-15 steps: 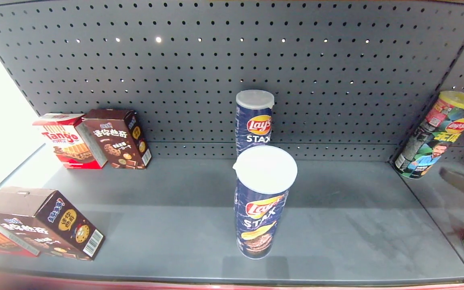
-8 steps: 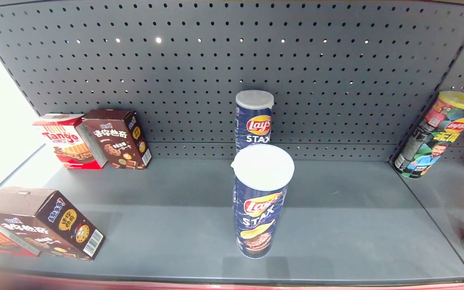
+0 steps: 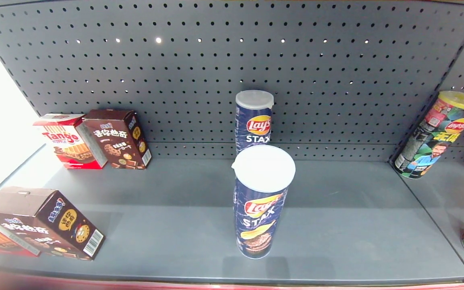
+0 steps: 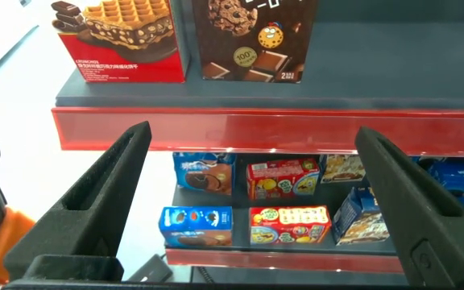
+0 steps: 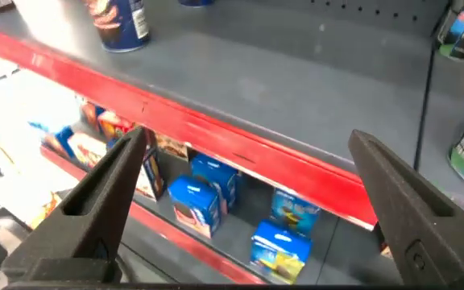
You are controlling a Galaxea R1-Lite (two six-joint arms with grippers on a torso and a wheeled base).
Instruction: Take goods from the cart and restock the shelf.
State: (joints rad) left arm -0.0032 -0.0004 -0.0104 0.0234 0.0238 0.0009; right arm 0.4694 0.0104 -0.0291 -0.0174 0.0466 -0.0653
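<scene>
Two tall dark-blue chip cans with white lids stand upright mid-shelf, the front can (image 3: pixel 261 201) near the edge and the back can (image 3: pixel 254 119) against the pegboard. In the left wrist view my left gripper (image 4: pixel 252 209) is open and empty, held in front of the shelf's red edge (image 4: pixel 296 129) below a wafer box (image 4: pixel 123 40) and a cookie box (image 4: pixel 252 40). My right gripper (image 5: pixel 252 201) is also open and empty, in front of and below the red edge (image 5: pixel 216 129), with the base of a blue can (image 5: pixel 119 24) farther along the shelf.
On the grey shelf (image 3: pixel 357 225), a red wafer box (image 3: pixel 69 141) and brown cookie box (image 3: pixel 119 139) stand back left, and another brown box (image 3: pixel 42 223) front left. The right section holds a leaning colourful can (image 3: pixel 437 135) and others. Lower shelves hold blue packs (image 5: pixel 192 201).
The front can's top has shifted a little to the left. A dark blur over the right shelf section one second ago is gone.
</scene>
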